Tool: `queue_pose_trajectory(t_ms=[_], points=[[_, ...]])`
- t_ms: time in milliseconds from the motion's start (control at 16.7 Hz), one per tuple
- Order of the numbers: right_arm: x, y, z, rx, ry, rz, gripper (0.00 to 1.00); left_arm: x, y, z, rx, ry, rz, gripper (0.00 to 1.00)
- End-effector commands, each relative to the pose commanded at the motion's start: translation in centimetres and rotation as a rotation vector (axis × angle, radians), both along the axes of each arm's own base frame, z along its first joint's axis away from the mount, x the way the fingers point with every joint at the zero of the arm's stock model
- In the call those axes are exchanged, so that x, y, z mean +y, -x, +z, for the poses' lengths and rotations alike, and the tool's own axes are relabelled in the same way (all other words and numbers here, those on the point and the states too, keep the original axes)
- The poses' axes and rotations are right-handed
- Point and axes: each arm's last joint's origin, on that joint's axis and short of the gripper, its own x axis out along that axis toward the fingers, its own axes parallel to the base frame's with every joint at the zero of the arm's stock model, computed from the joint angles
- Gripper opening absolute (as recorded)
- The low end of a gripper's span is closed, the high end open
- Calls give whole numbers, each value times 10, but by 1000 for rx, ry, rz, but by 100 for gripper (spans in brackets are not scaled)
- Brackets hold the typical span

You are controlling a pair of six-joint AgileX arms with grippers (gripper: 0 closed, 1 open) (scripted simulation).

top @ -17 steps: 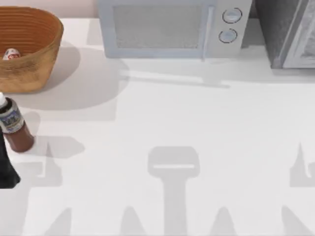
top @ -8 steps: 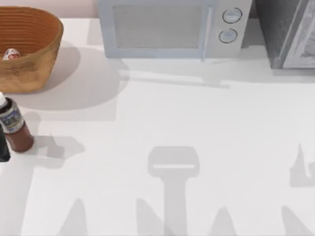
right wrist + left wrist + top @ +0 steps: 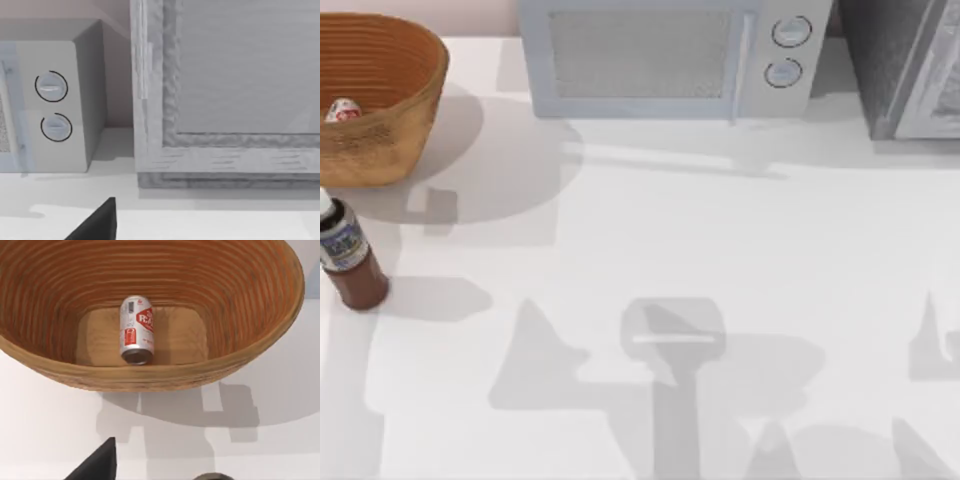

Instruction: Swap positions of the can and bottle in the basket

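Can (image 3: 136, 330) lies on its side on the floor of the basket (image 3: 150, 380), dull end turned toward the left wrist camera, red label up. In the top view the can (image 3: 342, 110) is just visible over the basket's near rim (image 3: 380, 150), at the table's far left.

Bottle (image 3: 345, 257) stands upright on the table, outside the basket and just in front of it, white cap up, blue-and-white label facing out. Judgement: with the bottle out on the table and the can inside, the swap is at most half done; the basket is free for a reach to the can, which has to come out before the bottle goes in.

Left arm: its wrist camera looks down and forward into the basket, with the can roughly centred ahead. Only a dark finger tip (image 3: 100, 462) shows at the frame edge, above bare table short of the basket's wall. Fingers open or closed: cannot tell. Nothing is seen held. The can lies beyond the near wall and lower than the rim, so the gripper would have to clear the rim and descend.

Right arm: parked at the right side, camera facing the microwave (image 3: 50, 105) and a grey cabinet (image 3: 225, 90); one finger tip (image 3: 100, 220) visible, state cannot be told.
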Motion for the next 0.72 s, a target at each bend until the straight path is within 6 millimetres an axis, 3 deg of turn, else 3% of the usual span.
queue_pose_trajectory(t_ms=[120,300,540,720], points=[[0,0,0,0,0,0,100,8,-43,7,102,16,-9,100],[0,0,0,0,0,0,100,22,-108,0,253,46,-21,100],[0,0,0,0,0,0,100,43,-182,-38,432,95,-34,100],[0,0,0,0,0,0,100,56,-220,-75,540,131,-40,100]])
